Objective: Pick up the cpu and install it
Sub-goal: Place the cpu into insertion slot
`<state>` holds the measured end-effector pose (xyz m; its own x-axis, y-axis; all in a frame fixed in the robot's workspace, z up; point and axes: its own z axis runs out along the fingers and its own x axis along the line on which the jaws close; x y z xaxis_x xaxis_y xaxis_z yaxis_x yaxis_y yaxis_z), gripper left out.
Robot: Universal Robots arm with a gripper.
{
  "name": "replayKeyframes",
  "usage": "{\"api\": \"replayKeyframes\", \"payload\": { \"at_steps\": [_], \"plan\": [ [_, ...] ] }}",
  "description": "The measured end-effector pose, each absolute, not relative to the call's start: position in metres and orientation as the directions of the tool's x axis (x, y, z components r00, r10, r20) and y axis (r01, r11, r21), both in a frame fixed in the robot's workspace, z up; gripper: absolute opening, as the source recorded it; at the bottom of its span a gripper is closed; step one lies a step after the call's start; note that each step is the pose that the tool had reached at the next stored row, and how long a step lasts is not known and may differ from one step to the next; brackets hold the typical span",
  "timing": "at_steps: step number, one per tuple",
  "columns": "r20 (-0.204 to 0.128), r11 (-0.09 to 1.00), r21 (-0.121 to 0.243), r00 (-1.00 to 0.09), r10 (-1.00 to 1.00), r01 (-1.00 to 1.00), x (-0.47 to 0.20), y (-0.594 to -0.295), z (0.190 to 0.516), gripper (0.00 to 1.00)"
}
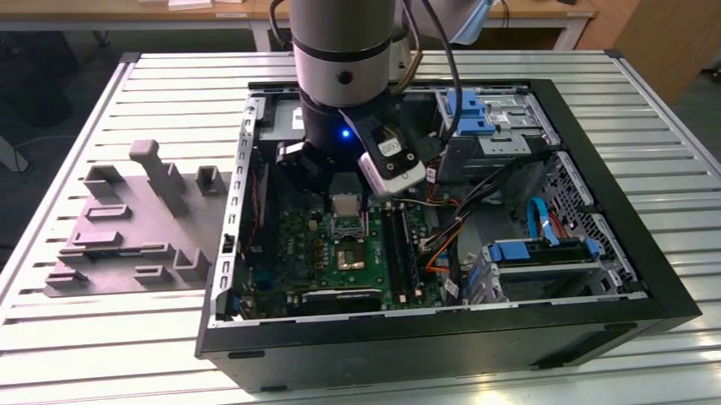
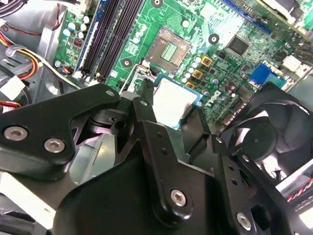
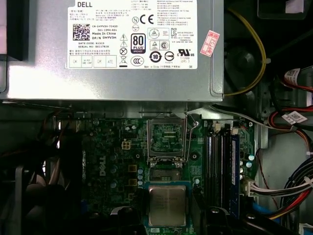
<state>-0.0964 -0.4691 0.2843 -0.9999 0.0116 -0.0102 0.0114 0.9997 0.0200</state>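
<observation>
Holding the small pale silvery square cpu (image 3: 167, 205) clamped in the black pincer (image 3: 170, 214), above the green motherboard (image 3: 110, 147).
Exterior view: the arm (image 1: 344, 51) reaches into the open black computer case (image 1: 451, 346) on the slatted metal bench (image 1: 101, 337). Second wrist view: fingers (image 2: 146, 112) press the cpu's opposite edges. First wrist view: the metal-framed socket (image 3: 167, 139) lies just beyond, edges parallel; cables (image 3: 288, 191) crowd nearby.

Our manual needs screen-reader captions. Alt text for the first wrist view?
The gripper holds the cpu above a green motherboard, beside its open socket. A grey power supply lies beyond the socket.
</observation>
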Motion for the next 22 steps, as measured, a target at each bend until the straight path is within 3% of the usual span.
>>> {"api": "replayKeyframes", "payload": {
  "at_steps": [22],
  "plan": [
    [-0.010,1.000,0.020,-1.000,0.012,0.011,-0.091,-0.469,0.259,0.47]
  ]
}}
